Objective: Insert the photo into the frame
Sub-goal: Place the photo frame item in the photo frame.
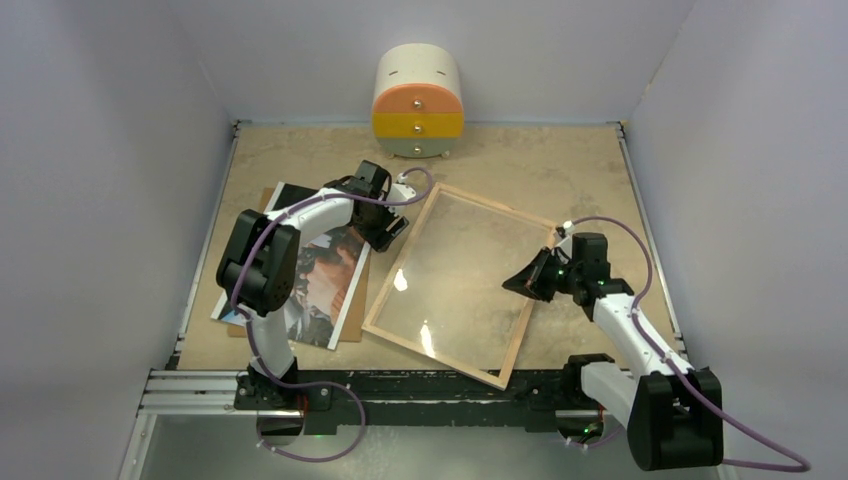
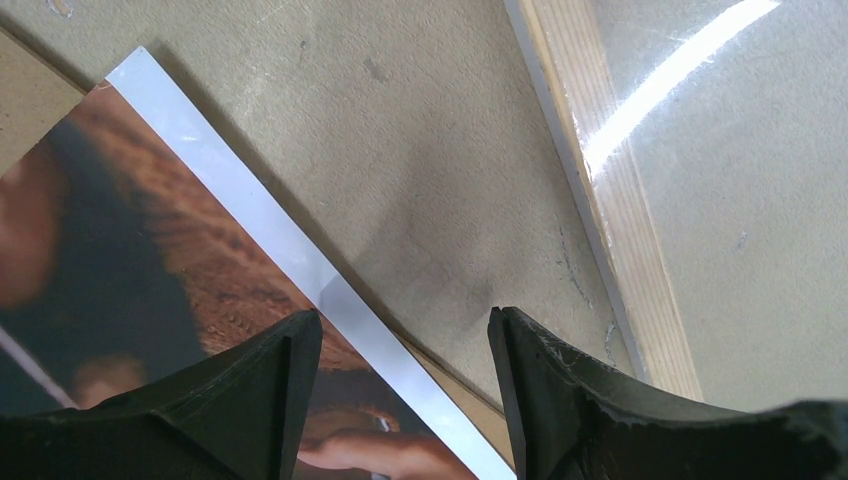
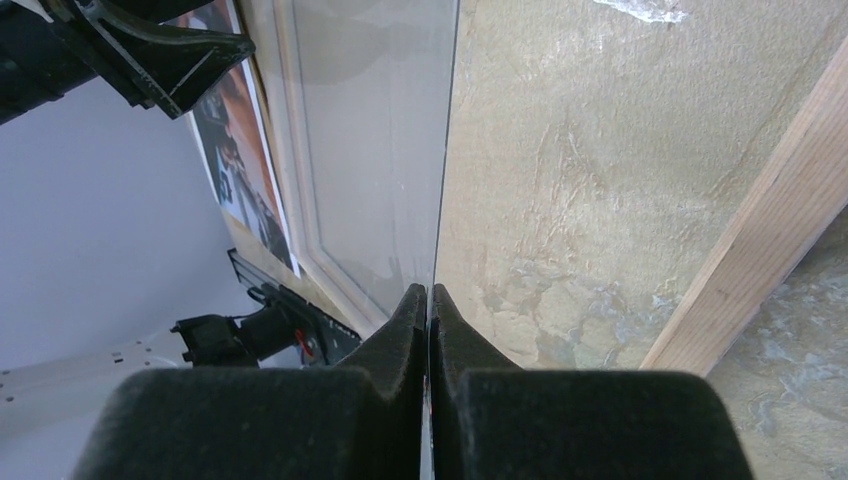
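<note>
A rounded drawer unit (image 1: 417,102) stands at the table's (image 1: 540,160) far edge; brown backing board (image 1: 268,200) lies left.

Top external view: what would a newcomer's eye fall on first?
The large frame lies askew mid-table, wooden rim up, with the right gripper shut on the edge of its glass pane. Left of it lies the dark glossy photo, the open left gripper over its right edge. A small cabinet with orange, yellow and green drawers stands at the far wall.

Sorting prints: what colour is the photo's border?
The photo has a white border; left wrist view.
</note>
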Robot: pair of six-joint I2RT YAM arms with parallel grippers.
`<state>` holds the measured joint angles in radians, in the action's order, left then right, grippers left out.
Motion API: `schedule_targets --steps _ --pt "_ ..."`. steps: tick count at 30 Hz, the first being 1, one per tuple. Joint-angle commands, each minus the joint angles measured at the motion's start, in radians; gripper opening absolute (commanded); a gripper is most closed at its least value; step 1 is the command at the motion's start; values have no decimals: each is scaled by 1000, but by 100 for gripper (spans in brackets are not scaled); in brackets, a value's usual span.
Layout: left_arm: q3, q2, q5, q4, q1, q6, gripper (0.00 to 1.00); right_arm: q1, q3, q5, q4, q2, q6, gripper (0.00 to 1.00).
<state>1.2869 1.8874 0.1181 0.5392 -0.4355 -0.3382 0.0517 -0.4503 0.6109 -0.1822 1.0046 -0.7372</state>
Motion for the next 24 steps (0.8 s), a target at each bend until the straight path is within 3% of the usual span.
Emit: schedule_targets --steps 1,24 --pt "4 3 -11 -23 -11 -27 66 -3 -44 -19 -20 -23 20 0" --pt "-4 -6 -20 -23 -14 -40 66 -10 -74 -69 -100 -33 81 0"
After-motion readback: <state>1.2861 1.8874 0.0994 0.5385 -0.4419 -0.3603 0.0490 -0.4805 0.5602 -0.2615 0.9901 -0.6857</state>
